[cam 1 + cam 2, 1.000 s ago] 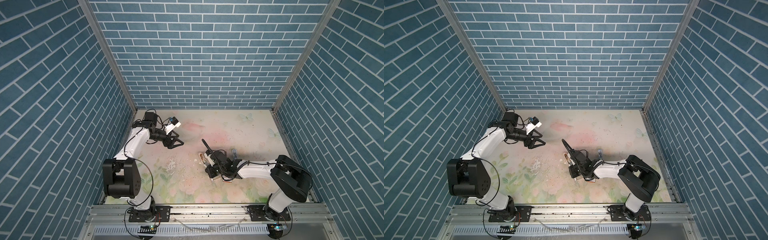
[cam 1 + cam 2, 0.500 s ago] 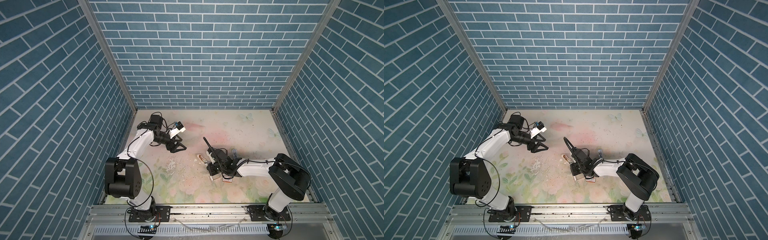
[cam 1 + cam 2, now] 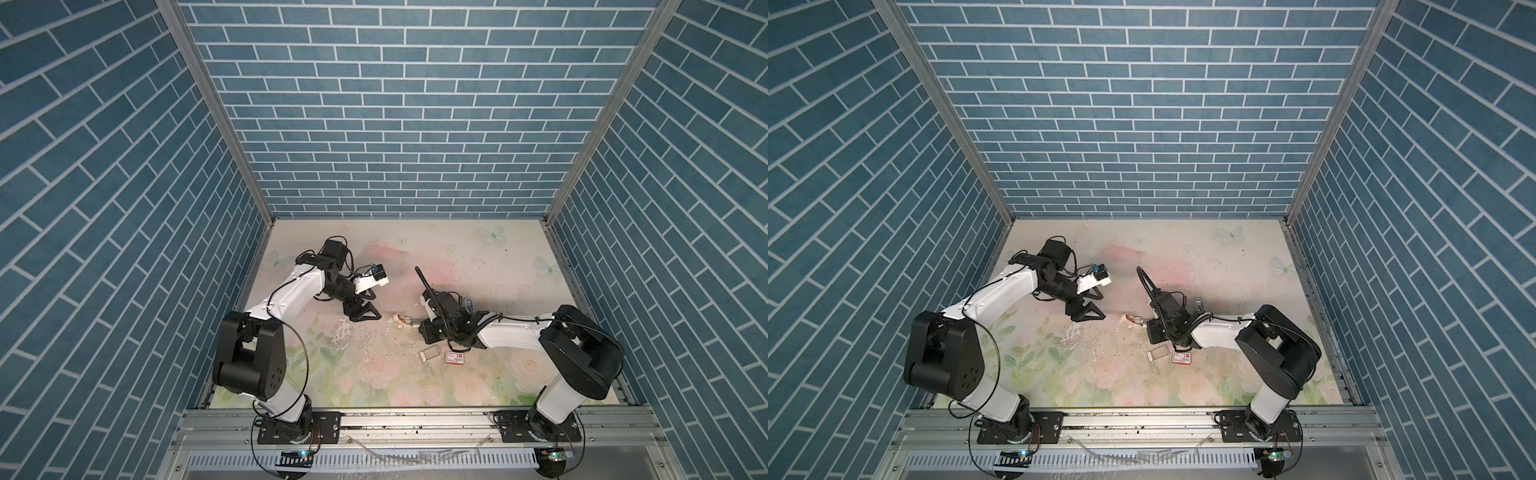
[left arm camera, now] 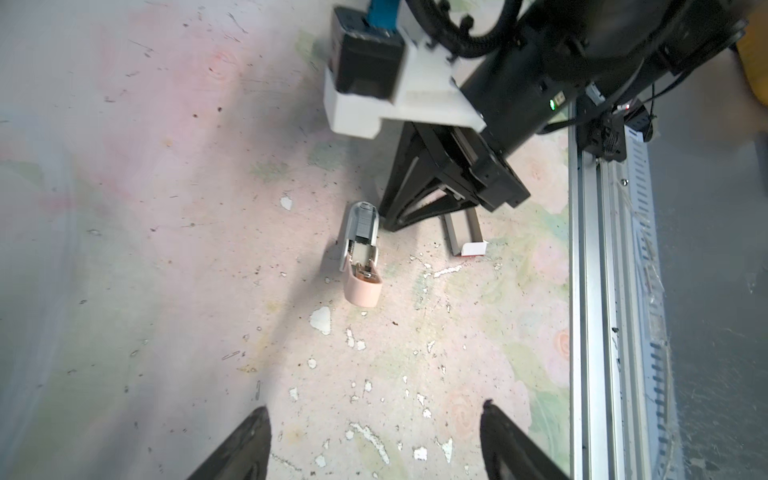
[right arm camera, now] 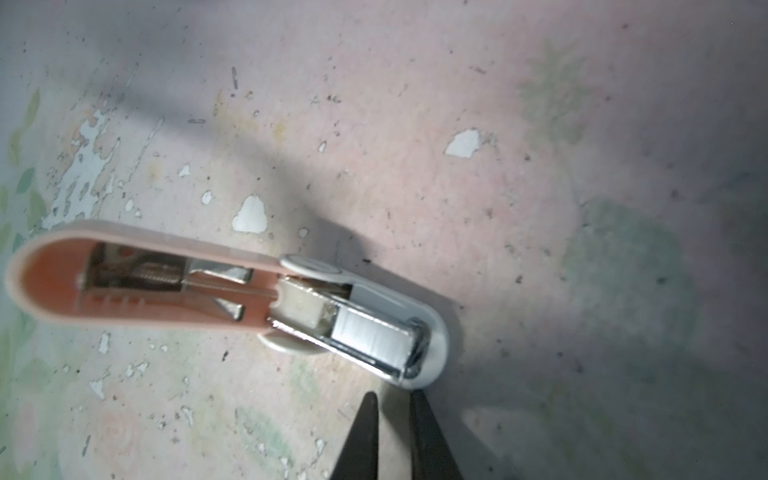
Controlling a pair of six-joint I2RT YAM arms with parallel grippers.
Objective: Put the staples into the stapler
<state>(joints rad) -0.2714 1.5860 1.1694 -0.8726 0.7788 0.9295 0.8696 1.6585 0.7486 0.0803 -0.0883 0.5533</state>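
In both top views the stapler [image 3: 400, 320] lies flat and folded open near the middle of the table [image 3: 498, 257]. The right tool [image 3: 419, 326] reaches in from the table's right side and sits low at the end of the stapler that faces the right edge. The grey tray [image 3: 430, 354] and the red-and-white box [image 3: 455, 358] lie side by side, not touching, just on the front-edge side of that tool. The left tool [image 3: 1089, 315] hangs over the left half of the table, well apart from the stapler [image 3: 1133, 320], its fingers spread wide and empty.

In the left wrist view the left tool [image 4: 374, 409] shows two dark fingertips far apart with bare, flaking table between them. Beyond lies the stapler [image 4: 360, 253], pink cover nearer, white base farther. The right tool [image 4: 392, 220] comes to a point just beside the base. Part of the box or tray shows behind that tool; I cannot tell which.

In the right wrist view the stapler [image 5: 257, 291] is hinged fully open, with the pink cover laid back in line with the white base. The staples [image 5: 370, 337], a silvery strip, sit in the base's metal channel. The right tool [image 5: 392, 395] is all but closed, with a thin slit between its fingertips. It grips nothing and sits just beside the base's rounded end.
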